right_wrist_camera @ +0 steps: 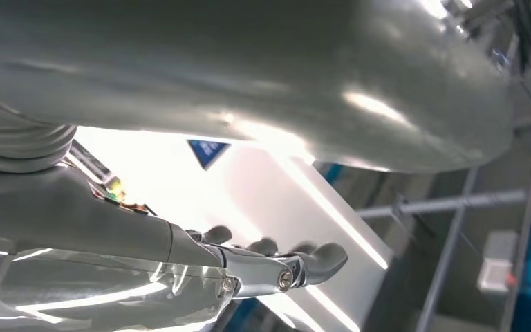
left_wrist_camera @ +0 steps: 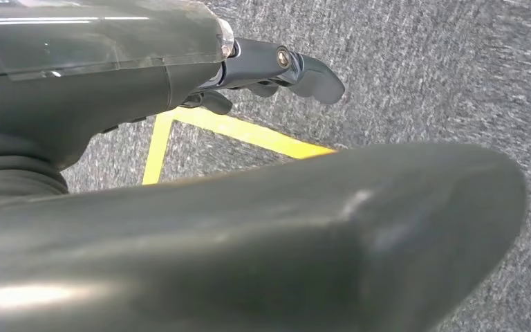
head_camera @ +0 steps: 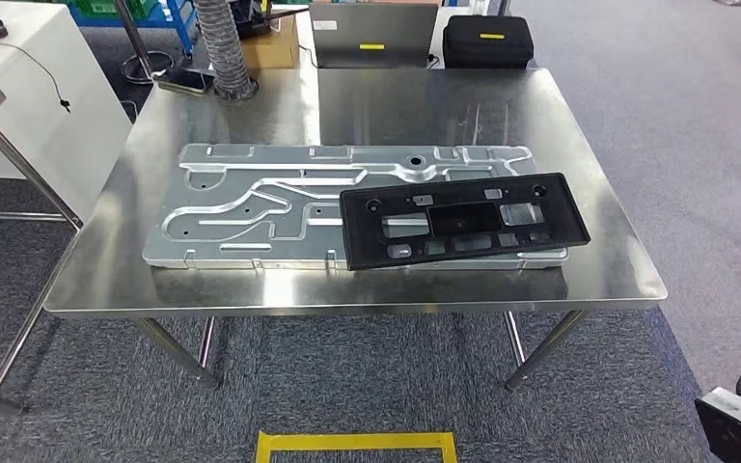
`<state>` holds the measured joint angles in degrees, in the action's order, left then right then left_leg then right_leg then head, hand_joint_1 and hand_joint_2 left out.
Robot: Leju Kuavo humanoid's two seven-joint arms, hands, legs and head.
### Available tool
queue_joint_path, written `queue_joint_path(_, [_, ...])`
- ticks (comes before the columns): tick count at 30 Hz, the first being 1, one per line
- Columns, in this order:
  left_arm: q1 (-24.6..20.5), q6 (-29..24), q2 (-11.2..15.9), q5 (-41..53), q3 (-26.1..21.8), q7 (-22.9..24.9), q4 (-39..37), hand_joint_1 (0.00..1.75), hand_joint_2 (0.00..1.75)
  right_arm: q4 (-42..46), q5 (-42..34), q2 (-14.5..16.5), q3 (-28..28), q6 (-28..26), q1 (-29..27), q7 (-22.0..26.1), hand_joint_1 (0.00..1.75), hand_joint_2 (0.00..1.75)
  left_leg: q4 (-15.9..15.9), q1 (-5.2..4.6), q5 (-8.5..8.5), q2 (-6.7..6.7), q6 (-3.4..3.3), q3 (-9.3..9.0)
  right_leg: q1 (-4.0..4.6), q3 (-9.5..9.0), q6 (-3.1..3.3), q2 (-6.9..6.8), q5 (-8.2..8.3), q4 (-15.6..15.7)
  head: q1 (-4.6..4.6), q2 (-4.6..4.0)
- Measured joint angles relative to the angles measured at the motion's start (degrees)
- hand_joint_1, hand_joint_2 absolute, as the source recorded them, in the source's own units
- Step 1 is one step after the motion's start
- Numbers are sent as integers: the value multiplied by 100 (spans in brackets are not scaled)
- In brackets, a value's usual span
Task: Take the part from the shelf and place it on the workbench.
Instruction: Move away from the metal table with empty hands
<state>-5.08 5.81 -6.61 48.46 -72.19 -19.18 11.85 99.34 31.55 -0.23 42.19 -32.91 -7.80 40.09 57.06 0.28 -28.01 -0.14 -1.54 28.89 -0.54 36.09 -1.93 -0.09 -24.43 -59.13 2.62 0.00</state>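
A black flat part [head_camera: 463,221] with several cut-outs lies on the steel workbench [head_camera: 232,285]. It rests slightly askew on the right end of a large silver machined plate [head_camera: 251,207], with no hand touching it. My left hand [left_wrist_camera: 276,69] hangs over grey carpet beside a yellow tape line [left_wrist_camera: 249,133]; its dark fingers [left_wrist_camera: 314,76] are stretched out and hold nothing. My right hand [right_wrist_camera: 276,266] points toward a bright white panel, its fingers apart and empty.
At the bench's far edge stand a grey box [head_camera: 373,34] and a black case [head_camera: 487,41], with a ribbed hose [head_camera: 220,43] and a cardboard box [head_camera: 272,43] to their left. A white table [head_camera: 39,87] stands at left. A yellow tape frame [head_camera: 355,444] marks the floor.
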Motion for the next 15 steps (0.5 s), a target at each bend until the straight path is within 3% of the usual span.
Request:
queue_joint_path(1, [-5, -11, -5, -8, -2, 16, 0, 0, 0, -89, 80, 33, 34, 45, 5, -1, 0, 0, -11, 9, 60, 15, -33, 60, -13, 84, -30, 5, -218, -206, 0, 0])
queue_joint_path(3, [-7, -29, -8, -20, -7, 40, 0, 0, 0, -331, 267, 92, 91, 101, 24, -2, 0, 0, -6, -1, 165, 31, -65, 202, -30, 299, -82, 5, -769, -907, 0, -1])
queue_joint_path(4, [-4, -34, -10, -20, -10, 49, 0, 0, 0, -478, 356, 122, 116, 112, 37, -3, 0, 0, -1, -7, 220, 36, -63, 278, -35, 364, -99, 5, -944, -1244, 0, -1])
queue_joint_path(5, [-2, -37, -13, -19, -13, 58, 0, 0, 0, -625, 430, 151, 142, 115, 49, -4, 0, 0, 6, -12, 272, 38, -58, 352, -37, 352, -108, 4, -991, -1438, 0, -1])
queue_joint_path(6, [1, -39, -17, -18, -15, 67, 0, 0, 0, -775, 493, 176, 170, 125, 64, -9, 0, 0, 17, -14, 319, 39, -51, 422, -37, 239, -107, 5, -915, -1427, 0, -1])
queue_joint_path(7, [2, -40, -23, -17, -17, 75, 0, 0, 0, -944, 550, 196, 206, 153, 90, -16, 0, 0, 32, -16, 361, 38, -39, 492, -35, 22, -97, 4, -766, -1210, 0, -1])
queue_joint_path(9, [-2, -40, -42, -15, -22, 88, 0, 0, 0, -1345, 646, 219, 297, 230, 177, -29, 0, 0, 72, -23, 439, 38, -1, 603, -18, -591, -44, 6, -581, -376, 0, 0])
queue_joint_path(11, [-6, -35, -60, -14, -26, 91, 0, 0, 0, -1816, 771, 221, 417, 245, 261, -30, 0, 0, 79, -26, 523, 36, 58, 650, 18, -960, 34, 8, -595, 221, 2, -1])
queue_joint_path(13, [3, -30, -73, -6, -29, 90, 0, 0, 0, -2330, 912, 202, 562, 208, 322, -30, 0, 0, 48, -18, 615, 33, 129, 654, 48, -965, 113, 9, -567, 318, 3, -1])
queue_joint_path(15, [21, -29, -79, 14, -34, 86, 0, 0, 0, -2902, 1029, 169, 722, 171, 407, -30, 0, 0, 122, -1, 524, 27, 197, 701, 35, -897, 194, -7, -452, 356, 2, -1])
